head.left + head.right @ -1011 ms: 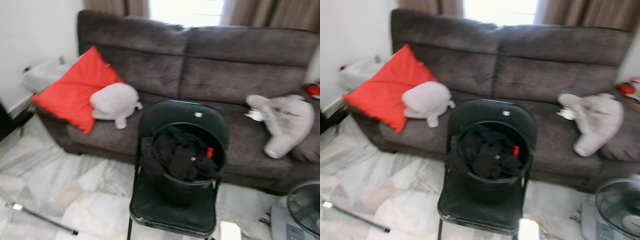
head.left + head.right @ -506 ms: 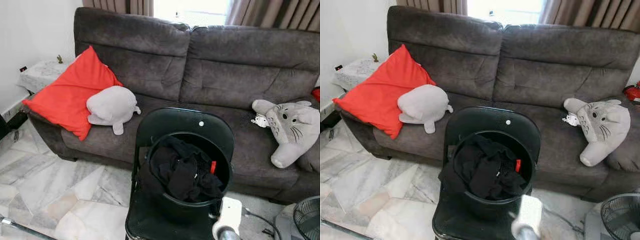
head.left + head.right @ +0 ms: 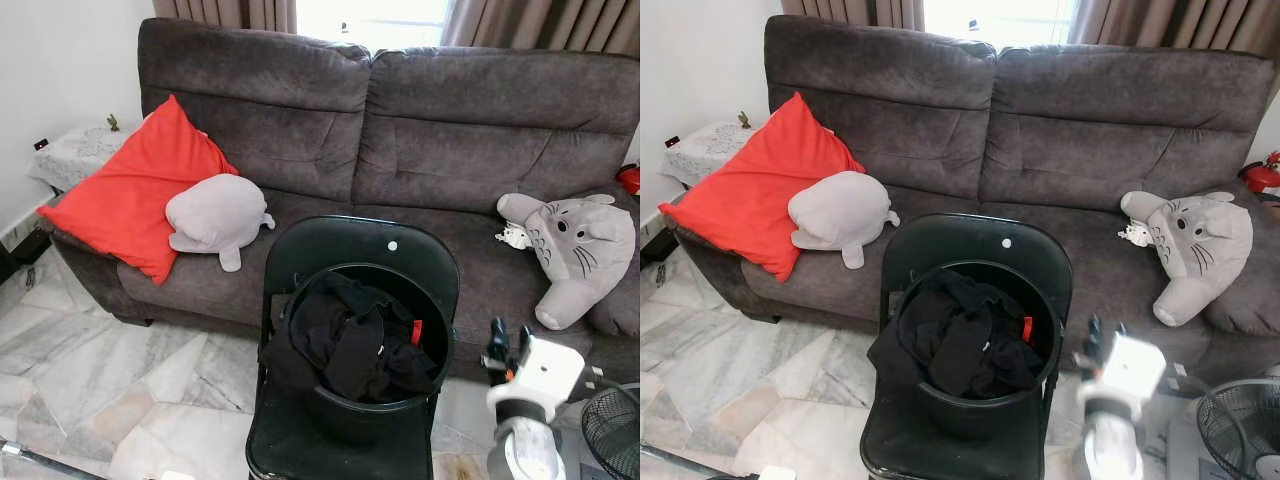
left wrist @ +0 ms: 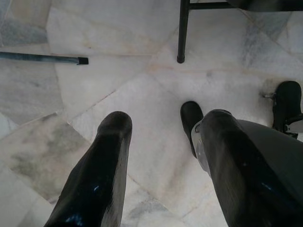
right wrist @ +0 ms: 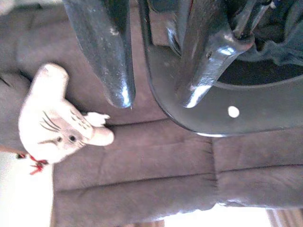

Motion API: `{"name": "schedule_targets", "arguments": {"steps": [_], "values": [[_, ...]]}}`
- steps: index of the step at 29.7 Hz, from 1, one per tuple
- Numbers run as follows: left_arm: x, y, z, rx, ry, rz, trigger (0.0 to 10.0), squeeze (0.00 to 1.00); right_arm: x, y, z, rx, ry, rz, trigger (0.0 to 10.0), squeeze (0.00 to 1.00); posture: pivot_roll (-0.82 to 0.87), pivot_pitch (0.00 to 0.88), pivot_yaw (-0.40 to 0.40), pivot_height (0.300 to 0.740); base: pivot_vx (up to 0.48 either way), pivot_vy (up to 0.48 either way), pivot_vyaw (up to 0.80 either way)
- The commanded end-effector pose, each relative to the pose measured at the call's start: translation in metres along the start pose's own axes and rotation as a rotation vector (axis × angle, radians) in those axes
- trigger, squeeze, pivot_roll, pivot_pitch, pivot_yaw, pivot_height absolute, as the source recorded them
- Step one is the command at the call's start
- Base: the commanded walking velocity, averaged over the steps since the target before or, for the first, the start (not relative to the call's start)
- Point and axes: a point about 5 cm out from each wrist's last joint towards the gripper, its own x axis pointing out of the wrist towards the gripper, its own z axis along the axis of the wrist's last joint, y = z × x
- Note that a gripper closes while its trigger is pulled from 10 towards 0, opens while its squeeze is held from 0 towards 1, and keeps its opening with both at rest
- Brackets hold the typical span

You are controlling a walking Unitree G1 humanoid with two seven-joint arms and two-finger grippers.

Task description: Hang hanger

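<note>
Item: hang-hanger job, early stage. From here I judge nothing hung yet; pick-up and hanging both remain.

Hanger: I can't make one out for certain. A small red piece [image 3: 417,332] shows among the dark clothes [image 3: 345,340] in the black bucket [image 3: 350,410]; it may belong to it, but I can't tell.

Bucket: stands on the seat of the black folding chair [image 3: 365,250], in front of the grey sofa [image 3: 450,130].

Right gripper [image 3: 507,350]: raised just beside the chair's right edge, level with the bucket rim, holding nothing. Its wrist view has the fingers [image 5: 106,52] spread, with the chair back's rim between them.

Left gripper [image 4: 156,156]: hangs low over the marble floor [image 4: 118,85], near a chair leg [image 4: 182,30]; fingers spread, nothing held.

Sofa holds: red cushion [image 3: 135,190], grey plush [image 3: 215,212], cat-faced plush [image 3: 580,250].

Change since half a second ago: right arm has risen and swung out to the right of the chair; my head view has shifted slightly.
</note>
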Motion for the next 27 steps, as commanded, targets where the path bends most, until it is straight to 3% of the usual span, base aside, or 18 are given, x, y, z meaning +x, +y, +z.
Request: {"name": "schedule_targets", "arguments": {"steps": [1,2,5,15,20,27], "values": [[0.000,0.000,-0.005,0.021,0.028,0.003,10.0,0.00,0.003,0.008,0.003,-0.017,0.001,0.033,10.0,0.00,0.07,0.000,-0.011,0.740,0.000,0.000,0.00],[-0.001,0.002,-0.006,0.018,0.029,0.006,10.0,0.00,0.008,0.017,0.010,-0.026,-0.010,0.074,10.0,0.00,0.07,0.000,-0.013,0.740,0.000,0.000,0.00],[-0.003,0.005,-0.014,0.013,0.036,0.008,10.0,0.00,0.006,0.022,0.011,-0.033,-0.006,0.099,10.0,0.00,0.08,0.000,-0.014,0.740,0.000,0.000,0.18],[-0.006,0.009,-0.024,0.011,0.048,0.002,10.0,0.00,0.009,0.018,0.010,-0.050,0.019,0.075,10.0,0.00,0.08,0.000,-0.012,0.740,0.074,0.000,0.14],[-0.003,-0.003,-0.018,0.013,0.038,-0.008,10.0,0.00,0.009,0.019,0.010,-0.077,0.011,0.091,10.0,0.00,0.08,0.000,-0.012,0.740,0.279,0.000,0.00],[-0.001,-0.004,-0.010,0.010,0.027,-0.008,10.0,0.00,0.010,0.016,0.012,-0.074,0.013,0.061,10.0,0.00,0.08,0.000,-0.016,0.740,0.115,0.000,0.23]]}}
